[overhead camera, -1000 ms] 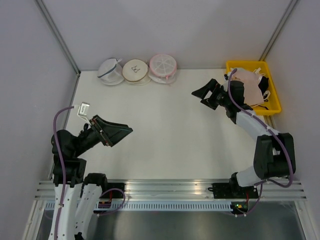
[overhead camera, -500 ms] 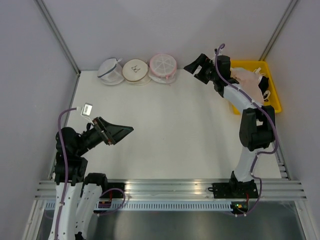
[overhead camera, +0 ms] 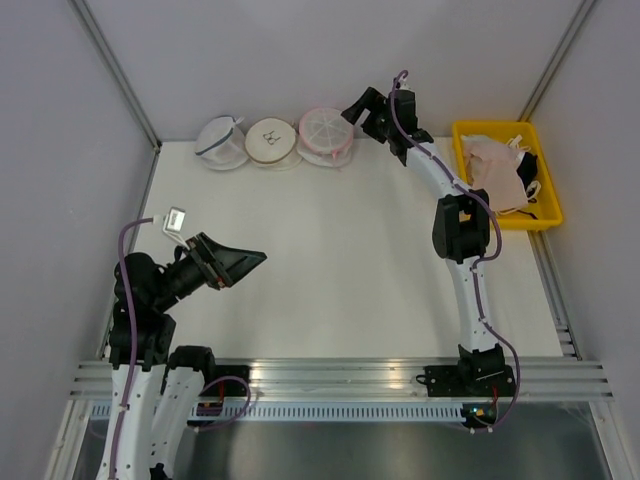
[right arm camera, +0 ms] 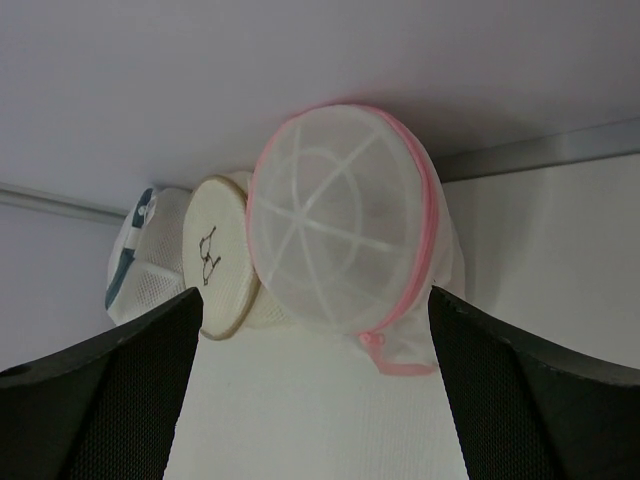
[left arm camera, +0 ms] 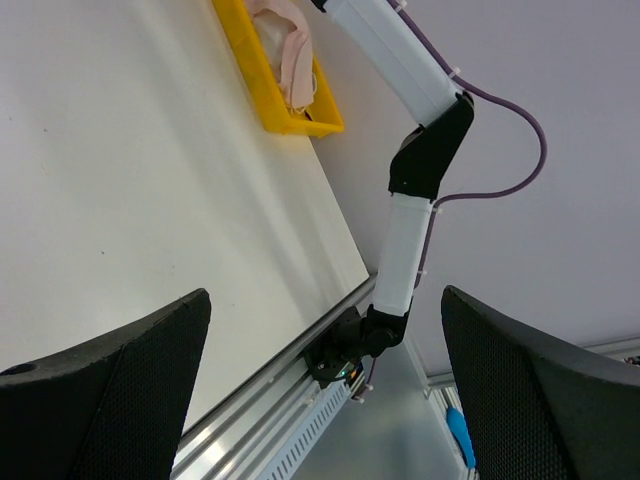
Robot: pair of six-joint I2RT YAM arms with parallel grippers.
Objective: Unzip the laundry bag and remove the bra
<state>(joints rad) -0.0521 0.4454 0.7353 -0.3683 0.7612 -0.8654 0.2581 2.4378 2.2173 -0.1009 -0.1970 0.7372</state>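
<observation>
Top external view: three mesh pouches (overhead camera: 271, 143) line the back wall, with the pink-rimmed laundry bag (overhead camera: 326, 135) rightmost and zipped, near the right gripper (overhead camera: 358, 103), jaws released. The left gripper (overhead camera: 238, 262), likewise spread, hangs well apart. One yellow tray (overhead camera: 541, 216) holds pale garments (overhead camera: 497, 165).

right fingers (right arm camera: 110, 390) off bin (overhead camera: 495, 126), now facing laundry bag (right arm camera: 345, 235)

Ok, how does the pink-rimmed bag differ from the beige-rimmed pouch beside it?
The pink-rimmed bag has a see-through mesh face with white spoke ribs; the beige-rimmed pouch has a cream face with a small drawing. A pink zipper pull hangs from the pink-rimmed bag; the beige-rimmed pouch shows none. Both are round and stand side by side.
</observation>
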